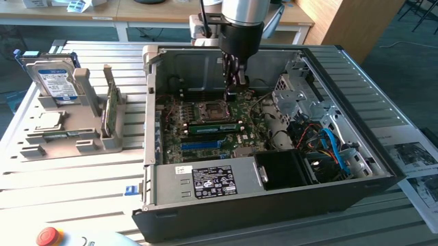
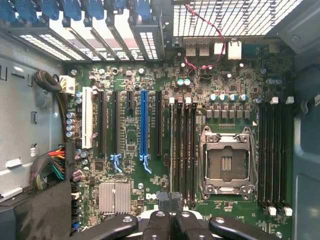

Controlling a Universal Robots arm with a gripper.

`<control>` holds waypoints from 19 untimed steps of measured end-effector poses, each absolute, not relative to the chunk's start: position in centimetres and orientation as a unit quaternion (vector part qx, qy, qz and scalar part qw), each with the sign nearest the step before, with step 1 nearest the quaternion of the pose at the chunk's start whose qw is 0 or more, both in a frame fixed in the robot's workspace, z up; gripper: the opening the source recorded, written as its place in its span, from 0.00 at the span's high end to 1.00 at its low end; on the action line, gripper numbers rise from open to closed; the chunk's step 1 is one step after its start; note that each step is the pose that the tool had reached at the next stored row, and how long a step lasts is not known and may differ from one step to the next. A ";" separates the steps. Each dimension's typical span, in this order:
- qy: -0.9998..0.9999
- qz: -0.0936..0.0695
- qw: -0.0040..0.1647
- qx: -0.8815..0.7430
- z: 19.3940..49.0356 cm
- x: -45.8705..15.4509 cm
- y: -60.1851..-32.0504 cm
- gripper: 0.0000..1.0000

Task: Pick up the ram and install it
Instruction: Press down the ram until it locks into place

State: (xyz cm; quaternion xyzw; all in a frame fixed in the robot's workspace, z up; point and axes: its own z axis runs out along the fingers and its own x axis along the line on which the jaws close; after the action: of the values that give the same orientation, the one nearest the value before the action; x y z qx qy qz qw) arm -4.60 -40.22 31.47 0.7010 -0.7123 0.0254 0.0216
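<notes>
i see the open case (image 1: 274, 212) walled on all sides, with free room above the motherboard (image 1: 178, 128) between the rear wall and the drive cage (image 1: 301, 97). my claw (image 1: 238, 79) hangs there pinched narrow, gripping nothing i can make out, while the ram (image 1: 213, 127) sits in a slot just beside the cpu socket (image 1: 208, 110). the power supply label (image 1: 213, 182) is too small to read.

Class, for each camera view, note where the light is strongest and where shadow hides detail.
Exterior view: light falls bright on the slatted table, while the black fan shroud sits in deep shadow. Wrist view: the perforated vent grille glares almost white, the motherboard is evenly lit, and the black cover beside the cable bundle is dark.
</notes>
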 end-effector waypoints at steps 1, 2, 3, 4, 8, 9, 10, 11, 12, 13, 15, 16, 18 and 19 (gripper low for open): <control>-0.712 0.025 0.022 0.701 31.5 -4.5 -40.3 0.90; -0.712 0.025 0.022 0.701 31.5 -4.3 -40.3 0.90; -0.712 0.025 0.022 0.701 31.5 -4.1 -40.4 0.90; -0.712 0.025 0.022 0.701 31.5 -3.8 -40.5 0.90; -0.712 0.024 0.023 0.701 31.5 -3.0 -40.8 0.90; -0.712 0.024 0.023 0.701 31.5 -2.8 -40.9 0.90; -0.712 0.024 0.023 0.701 31.5 -2.6 -40.9 0.90; -0.712 0.024 0.023 0.701 31.5 -2.4 -41.0 0.90; -0.712 0.023 0.023 0.701 31.5 -2.2 -41.1 0.90; -0.712 0.023 0.024 0.701 31.5 -2.1 -41.1 0.90; -0.712 0.022 0.025 0.701 31.5 -1.7 -41.3 0.90; -0.712 0.022 0.025 0.701 31.5 -1.6 -41.3 0.90; -0.712 0.022 0.025 0.701 31.5 -1.3 -41.4 0.90; -0.712 0.022 0.025 0.701 31.5 -1.2 -41.4 0.90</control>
State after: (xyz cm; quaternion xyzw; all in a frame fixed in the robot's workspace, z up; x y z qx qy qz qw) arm -1.21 -41.39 31.46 0.7012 -0.7122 0.0216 0.0252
